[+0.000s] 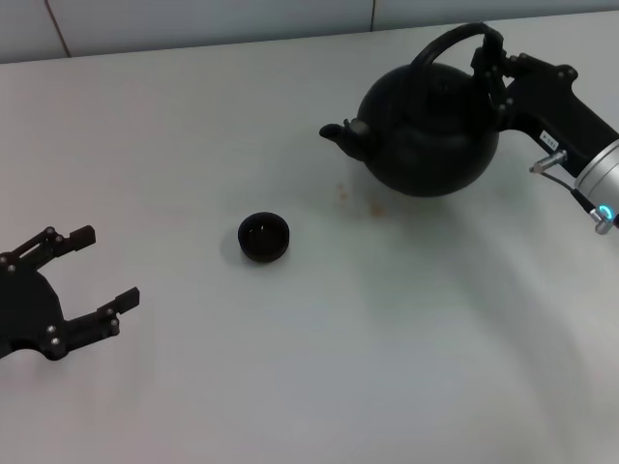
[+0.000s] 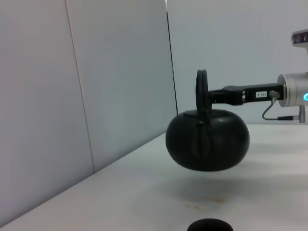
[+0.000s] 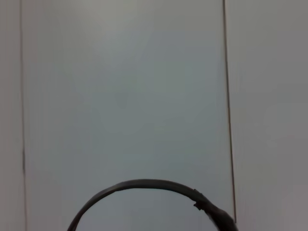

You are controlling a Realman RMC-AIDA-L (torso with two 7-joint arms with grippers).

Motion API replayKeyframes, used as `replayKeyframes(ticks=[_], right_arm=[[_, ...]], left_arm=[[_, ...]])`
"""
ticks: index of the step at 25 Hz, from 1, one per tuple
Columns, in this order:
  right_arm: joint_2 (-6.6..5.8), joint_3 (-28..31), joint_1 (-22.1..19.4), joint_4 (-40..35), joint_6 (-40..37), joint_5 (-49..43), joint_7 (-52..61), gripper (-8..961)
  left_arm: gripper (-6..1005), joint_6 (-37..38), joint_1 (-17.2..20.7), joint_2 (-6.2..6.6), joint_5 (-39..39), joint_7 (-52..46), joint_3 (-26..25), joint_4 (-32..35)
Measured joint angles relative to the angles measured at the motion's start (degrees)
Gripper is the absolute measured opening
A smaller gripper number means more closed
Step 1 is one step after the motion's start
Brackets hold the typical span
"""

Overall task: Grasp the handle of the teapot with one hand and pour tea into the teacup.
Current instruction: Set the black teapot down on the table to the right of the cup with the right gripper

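Note:
The round matte-black teapot (image 1: pixel 430 130) hangs above the table at the back right, its stubby spout (image 1: pixel 340 135) pointing left toward the teacup. My right gripper (image 1: pixel 491 66) is shut on the right side of the arched handle (image 1: pixel 450 41). From the left wrist view the teapot (image 2: pixel 208 139) floats clear of the table with a shadow below it, held level. In the right wrist view only the handle (image 3: pixel 139 185) shows as a dark arc. The small black teacup (image 1: pixel 264 237) stands on the table left of and nearer than the pot. My left gripper (image 1: pixel 97 271) rests open at the near left.
Small brownish drops (image 1: pixel 340 191) stain the white table (image 1: pixel 387 348) between cup and pot. A pale wall (image 2: pixel 120 86) runs along the table's far edge. The teacup's rim (image 2: pixel 210 224) shows low in the left wrist view.

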Motion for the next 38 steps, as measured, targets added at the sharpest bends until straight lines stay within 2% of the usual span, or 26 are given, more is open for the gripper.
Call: replayKeyframes(ticks=[15, 38], right_arm=[[0.33, 0.49, -0.87, 1.88, 5.88, 0.0, -2.42, 78], [0.31, 1.21, -1.66, 2.99, 5.76, 0.0, -5.47, 102]], left_arm=[[860, -0.07, -0.22, -0.09, -0.16, -0.15, -0.39, 0.0], [860, 0.1, 0.01, -0.09, -0.65, -0.02, -0.38, 0.0]])
